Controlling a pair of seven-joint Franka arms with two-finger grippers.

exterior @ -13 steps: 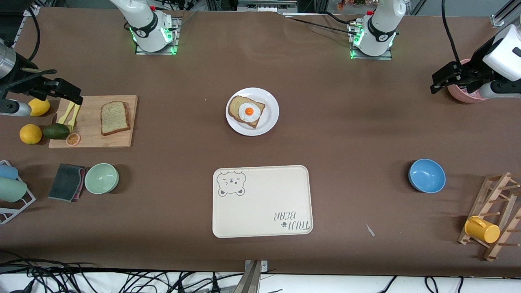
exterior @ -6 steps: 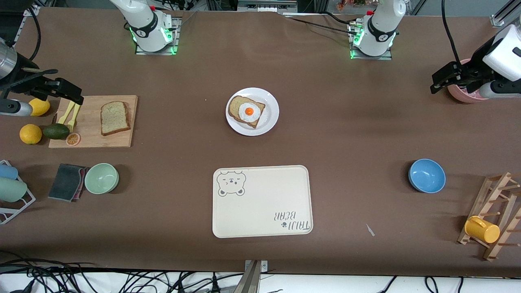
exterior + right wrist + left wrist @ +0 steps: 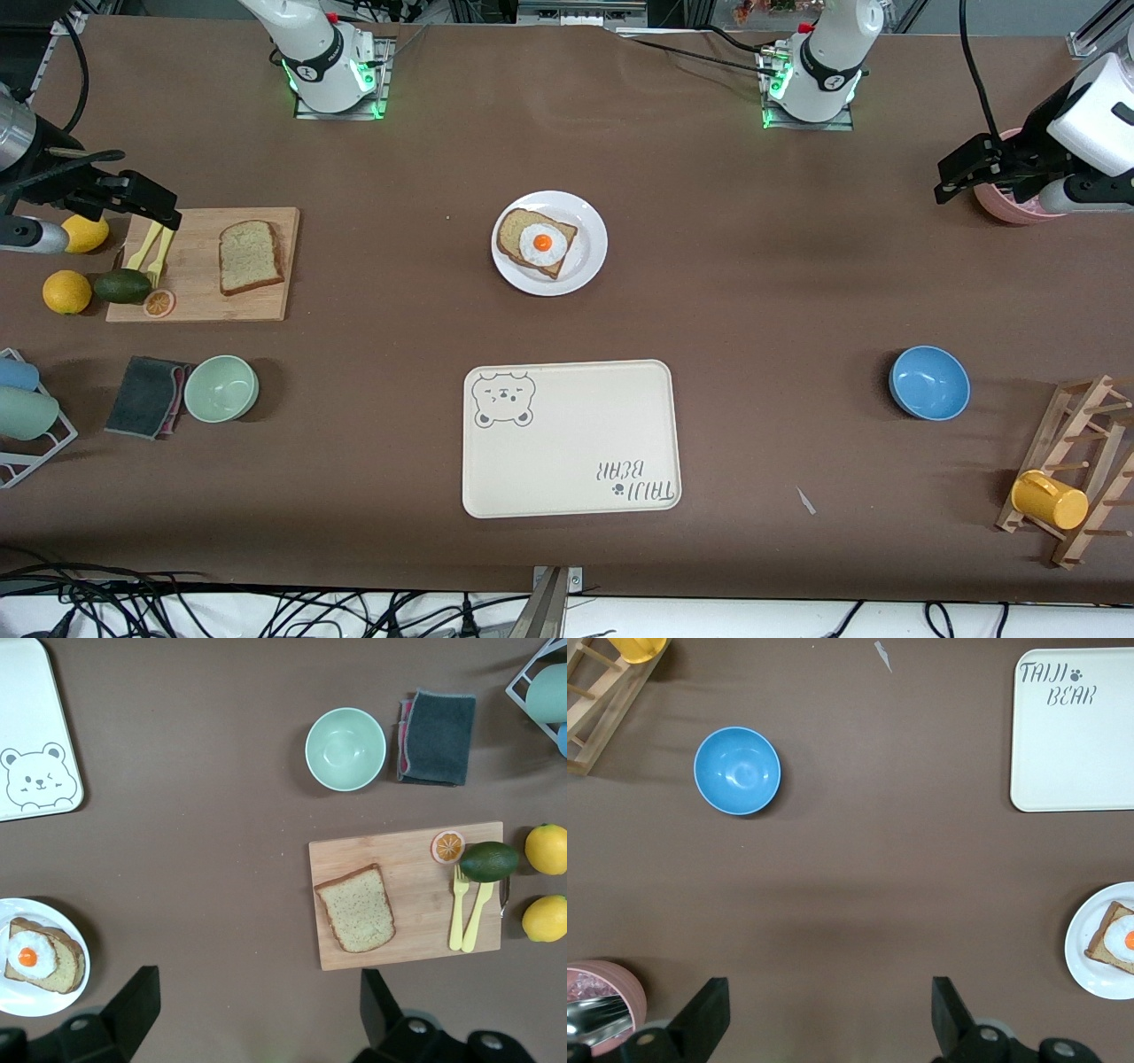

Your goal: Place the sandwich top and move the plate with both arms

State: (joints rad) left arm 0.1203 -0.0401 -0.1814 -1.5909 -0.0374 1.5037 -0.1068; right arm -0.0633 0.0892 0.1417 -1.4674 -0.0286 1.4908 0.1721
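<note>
Little change is noted over the last second: the left tool (image 3: 961, 168) is seen unmoved, held high over the desk (image 3: 753, 292) near a pink cup (image 3: 1010, 208). The right tool (image 3: 155, 206) is held spread over the cutting board (image 3: 199, 297) edge; the left is spread too. Nothing is gripped, so the task is judged barely begun. The sandwich top (image 3: 252, 256) lies on the board, well apart from the plate (image 3: 589, 257) with its egg slice (image 3: 536, 243). Open fingers (image 3: 133, 1005) are shown only by the wrist views.
</note>
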